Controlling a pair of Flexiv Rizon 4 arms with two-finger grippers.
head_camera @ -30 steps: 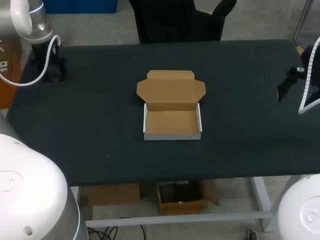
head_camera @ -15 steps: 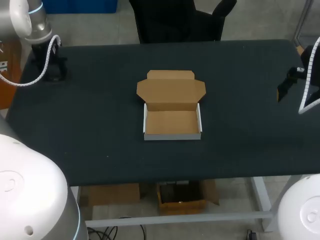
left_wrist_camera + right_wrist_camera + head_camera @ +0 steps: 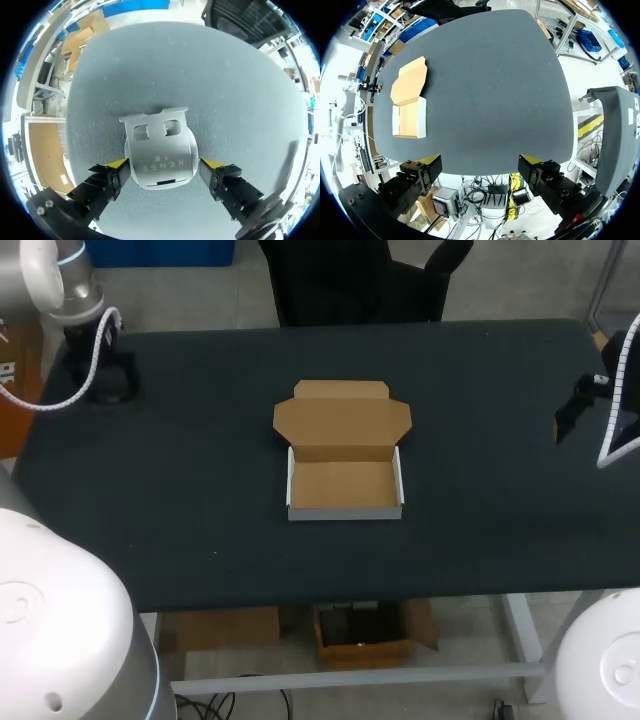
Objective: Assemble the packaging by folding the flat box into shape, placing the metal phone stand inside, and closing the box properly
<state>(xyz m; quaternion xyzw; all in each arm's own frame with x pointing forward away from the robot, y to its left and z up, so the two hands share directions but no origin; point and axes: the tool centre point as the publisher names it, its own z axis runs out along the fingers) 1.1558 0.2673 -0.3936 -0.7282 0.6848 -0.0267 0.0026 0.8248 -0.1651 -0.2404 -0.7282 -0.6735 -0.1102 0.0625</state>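
The open cardboard box (image 3: 343, 487) sits mid-table (image 3: 180, 480), lid flap lying far. At the far left, the left gripper (image 3: 164, 164) straddles the metal phone stand (image 3: 159, 142); grasp unclear. The right gripper (image 3: 481, 162) hangs open over the table's right side.

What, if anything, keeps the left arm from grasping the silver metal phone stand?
Probably nothing, so yes: the silver metal phone stand lies on the dark table right between the left arm's open jaws.

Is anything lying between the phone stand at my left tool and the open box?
Nothing visible does. The phone stand sits at the left tool near the far left of the table, and only tabletop lies between it and the open box at the centre.
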